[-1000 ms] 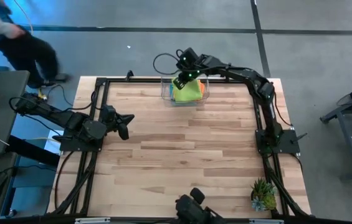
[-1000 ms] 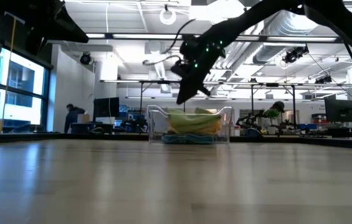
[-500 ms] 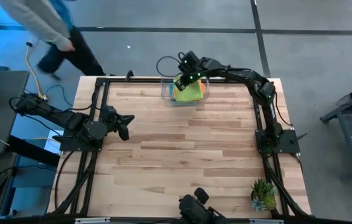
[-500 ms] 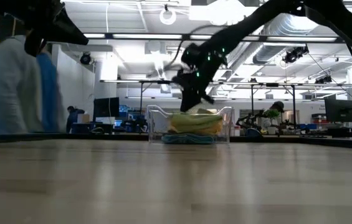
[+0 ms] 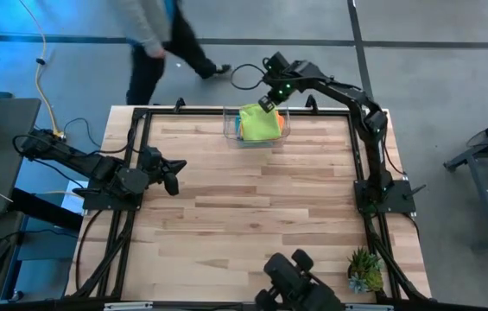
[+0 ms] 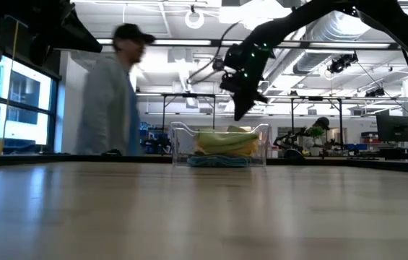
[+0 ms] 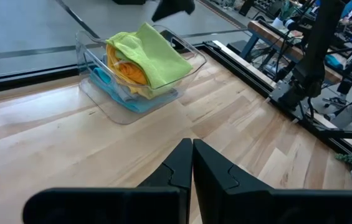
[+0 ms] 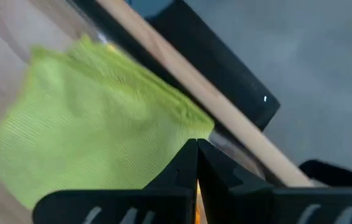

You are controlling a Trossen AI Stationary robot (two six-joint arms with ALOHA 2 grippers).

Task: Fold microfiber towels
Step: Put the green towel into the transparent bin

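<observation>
The microfiber towels lie piled in a clear plastic bin (image 5: 227, 131) at the middle of the table's far edge. A lime green towel (image 5: 259, 123) (image 7: 155, 55) is on top, a yellow-orange one (image 7: 132, 71) lies under it, and a teal one (image 7: 109, 81) is at the bottom. My right gripper (image 5: 268, 103) (image 6: 239, 113) hangs shut, pointing down, just above the bin's far right part and clear of the pile. In the right wrist view its shut fingers (image 8: 196, 151) stand over the lime towel's far edge (image 8: 182, 109). My left gripper (image 5: 174, 175) (image 7: 192, 146) waits shut above the table's left side.
A small green spiky plant (image 5: 364, 269) stands at the near right corner. A dark camera mount (image 5: 295, 278) sits at the near edge. A person (image 5: 161, 34) (image 6: 110, 101) walks past beyond the far edge. Bare wood (image 5: 252, 207) lies between the bin and the near edge.
My right gripper has risen a little and moved from over the pile's left part toward the table's far right, tipping more steeply down, and has stayed shut. The towels have not moved. The person has walked from left to right behind the table.
</observation>
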